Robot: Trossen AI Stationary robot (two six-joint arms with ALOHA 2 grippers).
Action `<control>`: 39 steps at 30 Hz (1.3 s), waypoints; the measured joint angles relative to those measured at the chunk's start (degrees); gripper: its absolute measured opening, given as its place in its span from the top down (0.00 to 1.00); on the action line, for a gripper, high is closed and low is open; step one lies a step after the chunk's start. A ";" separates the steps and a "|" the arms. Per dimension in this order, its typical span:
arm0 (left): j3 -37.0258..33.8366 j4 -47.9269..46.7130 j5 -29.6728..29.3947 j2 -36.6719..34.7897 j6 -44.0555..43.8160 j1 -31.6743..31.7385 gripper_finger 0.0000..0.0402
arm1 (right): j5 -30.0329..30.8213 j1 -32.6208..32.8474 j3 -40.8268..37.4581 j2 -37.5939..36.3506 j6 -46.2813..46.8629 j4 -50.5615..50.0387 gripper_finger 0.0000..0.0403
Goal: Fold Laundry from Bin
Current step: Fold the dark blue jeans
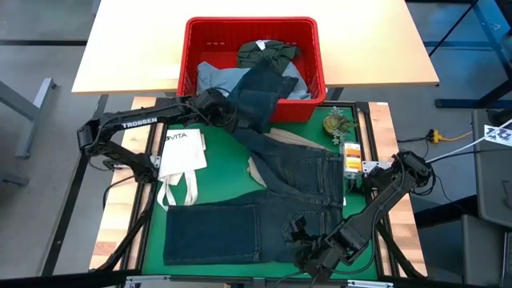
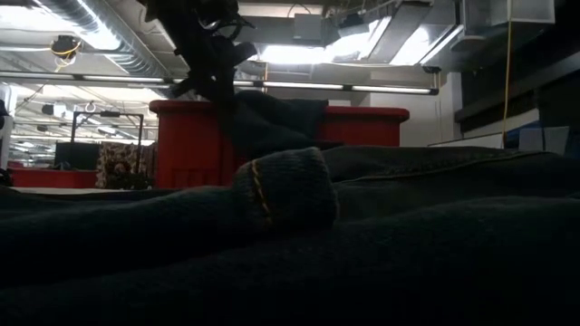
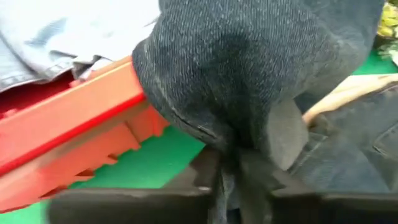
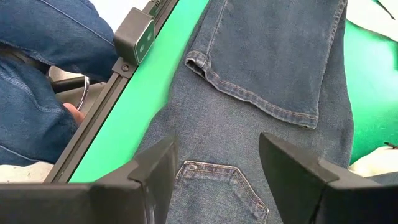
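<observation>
The red bin stands at the mat's far edge, holding a light blue piece and an olive piece. Dark navy jeans lie spread on the green mat. One leg runs up over the bin's front rim. My left gripper is shut on that leg just outside the rim. My right gripper hovers open over the jeans' back pocket near the table's near edge. Beige trousers show from under the jeans. My left gripper pinches a bunched fold of the jeans leg between its two fingers, close to the bin's front rim. It comes from the table's left, slanting down. The cloth bulges beyond the fingertips. The leg's far end rests in the bin and the rest lies on the mat.
A white tote bag lies on the mat's left part. A small green plant and an orange box sit by the mat's right edge. A person in blue jeans is beyond the table's near edge.
</observation>
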 joint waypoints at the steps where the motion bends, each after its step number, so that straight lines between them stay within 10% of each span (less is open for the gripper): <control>1: 0.00 0.10 0.57 -0.11 -0.07 0.00 0.96 | 0.00 0.00 0.00 0.00 0.00 0.00 0.44; 15: 0.00 2.46 6.79 -8.44 -1.60 -2.32 0.99 | 16.39 -0.92 0.06 -0.04 -0.73 -0.31 0.44; 39: -0.02 4.29 -7.37 -10.43 7.57 -21.22 1.00 | 14.65 -31.00 33.72 -0.98 1.45 -4.77 0.44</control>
